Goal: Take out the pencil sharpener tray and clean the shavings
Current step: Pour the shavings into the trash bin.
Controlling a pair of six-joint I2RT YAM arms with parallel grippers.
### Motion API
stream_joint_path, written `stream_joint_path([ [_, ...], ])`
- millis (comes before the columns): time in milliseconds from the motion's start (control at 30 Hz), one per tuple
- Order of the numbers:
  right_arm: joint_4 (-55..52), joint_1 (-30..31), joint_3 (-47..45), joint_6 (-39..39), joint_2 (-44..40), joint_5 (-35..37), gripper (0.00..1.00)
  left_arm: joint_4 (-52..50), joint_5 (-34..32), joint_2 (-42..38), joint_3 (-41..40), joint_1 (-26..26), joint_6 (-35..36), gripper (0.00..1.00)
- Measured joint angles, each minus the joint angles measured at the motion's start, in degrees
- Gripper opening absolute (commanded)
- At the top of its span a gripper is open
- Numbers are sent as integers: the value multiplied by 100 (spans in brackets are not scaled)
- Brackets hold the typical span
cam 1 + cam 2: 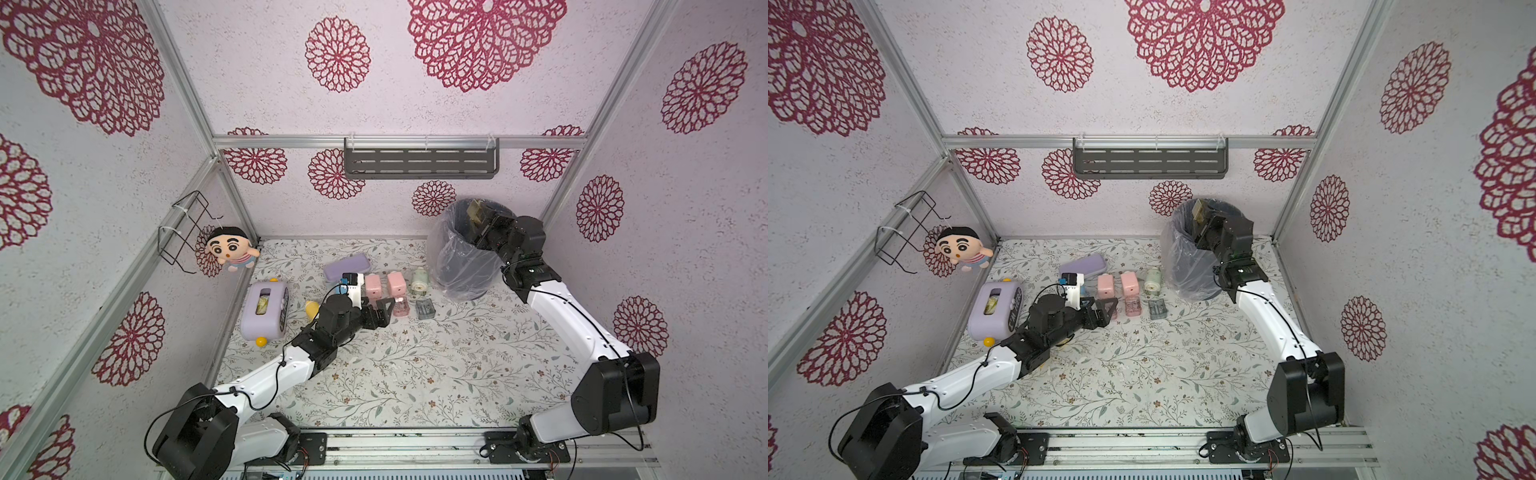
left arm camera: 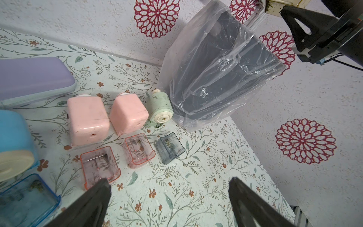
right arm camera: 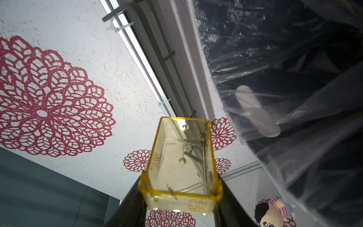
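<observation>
Clamped in right gripper (image 3: 179, 188): yellow tray (image 3: 180, 157), tipped at mouth of lined bin (image 1: 457, 266); few shavings (image 3: 203, 137) stuck inside. Left gripper (image 2: 169, 188): jaws spread, empty, above table (image 2: 196, 186). Out beside sharpeners: 2 pink trays (image 2: 100, 165), nearly clean; grey tray (image 2: 170, 147) and blue tray (image 2: 27, 198), flecks inside. Judged mid-task: more emptying, reinsertion pending.

blue sharpener (image 2: 15, 129) cut off, blue tray (image 2: 29, 198) cropped

yellow see-through tray (image 3: 180, 157): glossy hard plastic | clear bin liner (image 2: 216, 82): thin crinkled shiny film | mint-green round sharpener (image 2: 160, 110): smooth, soiled plastic | white wall (image 2: 78, 23): rough, matt
</observation>
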Motion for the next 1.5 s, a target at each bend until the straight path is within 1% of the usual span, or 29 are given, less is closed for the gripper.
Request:
stream_joint_path([
  [167, 72, 2, -389, -50, -17, -4, 30, 2, 20, 2, 0, -33, 11, 97],
  [433, -195, 2, 225, -76, 11, -4, 30, 2, 35, 2, 0, -79, 13, 97],
  [500, -146, 2, 229, -96, -37, 0, 30, 2, 35, 2, 0, -83, 15, 97],
  [667, 44, 2, -433, -42, -164, 2, 30, 2, 31, 2, 0, -94, 22, 97],
  [700, 109, 2, -557, -160, -146, 22, 30, 2, 31, 2, 0, -96, 28, 97],
  [733, 162, 2, -566, -140, -138, 22, 30, 0, 31, 2, 0, -96, 33, 97],
  [833, 70, 2, -476, -103, -116, 13, 30, 2, 11, 2, 0, -105, 57, 97],
  [1067, -160, 2, 61, -155, -74, 20, 30, -2, -15, -9, 0, -127, 114, 97],
  [1300, 94, 2, -564, -205, -153, 35, 30, 0, -35, -39, 0, -133, 122, 97],
  [1500, -125, 4, -367, -208, -155, 24, 30, 2, -39, -39, 0, -149, 131, 97],
])
